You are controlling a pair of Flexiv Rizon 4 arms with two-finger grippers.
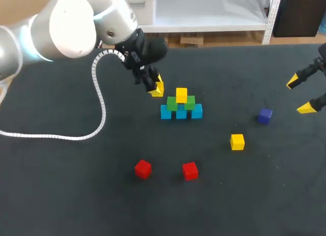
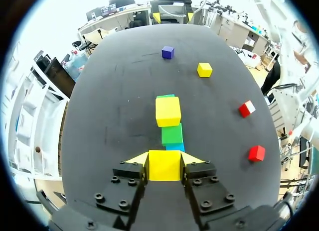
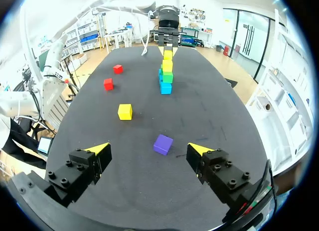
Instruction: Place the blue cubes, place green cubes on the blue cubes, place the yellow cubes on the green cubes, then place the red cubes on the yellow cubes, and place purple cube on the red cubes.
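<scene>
A small yellow cube (image 2: pixel 164 166) is clamped in the left tool (image 2: pixel 165 160), just beside the stack of blue, green and yellow cubes (image 2: pixel 168 112). The right tool (image 3: pixel 149 150) is held apart, with a purple cube (image 3: pixel 163 144) ahead on the surface.

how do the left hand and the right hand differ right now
The left hand is shut on a small yellow cube; the right hand is open and empty. The left hand sits right beside the stack of blue, green and yellow cubes; the right hand is far from it, by a loose purple cube. Both have yellow fingertips.
</scene>
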